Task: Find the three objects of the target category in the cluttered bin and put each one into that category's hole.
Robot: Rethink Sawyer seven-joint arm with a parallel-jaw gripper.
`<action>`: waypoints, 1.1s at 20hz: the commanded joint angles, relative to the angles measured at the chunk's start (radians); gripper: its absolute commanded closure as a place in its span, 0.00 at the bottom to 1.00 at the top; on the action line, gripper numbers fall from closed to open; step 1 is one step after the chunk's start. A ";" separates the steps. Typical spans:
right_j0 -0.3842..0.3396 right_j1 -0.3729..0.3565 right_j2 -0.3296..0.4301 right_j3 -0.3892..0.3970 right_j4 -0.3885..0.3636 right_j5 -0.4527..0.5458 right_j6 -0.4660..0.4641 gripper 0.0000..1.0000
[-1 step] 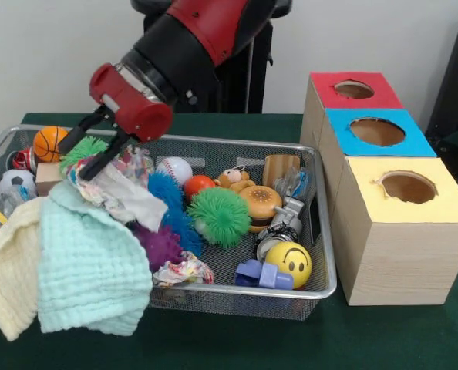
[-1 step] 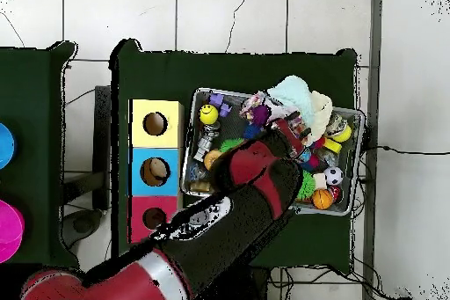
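On the left of the front view, a pale yellow cloth and a mint green cloth hang over the near rim of the wire bin. That's two cloth items in the bin, if cloths are the target category, which I can't confirm.

Above them is the gripper, angled down and to the left. Its two dark fingers are spread apart, with the tips just over a patterned rag. Nothing is gripped: the claw is open and hovers at the fabric. I read this as having just let go of the rag.

The red and black arm slants in from the top. In the overhead view it lies diagonally across the bin and hides much of the middle.

Moving right, the clutter is thick:
- a basketball at the far left corner
- a baseball
- a blue fuzzy toy
- a green spiky ball
- a toy hamburger
- a yellow smiley ball
- a second patterned scrap near the front rim

Far right stand the three boxes. The yellow box is nearest, then the blue box, then the red box, each with a hole on top. From above, the blue hole seems to have something brownish in it, so one drop may be done, but I can't be sure. Most of the sorting looks left to do.
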 commanded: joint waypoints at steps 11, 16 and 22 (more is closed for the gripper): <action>-0.323 -0.492 0.855 0.108 -0.086 0.620 -0.410 0.00; -0.361 -0.513 0.929 0.137 -0.034 0.710 -0.353 0.00; -0.374 -0.533 0.957 0.177 -0.031 0.747 -0.294 0.00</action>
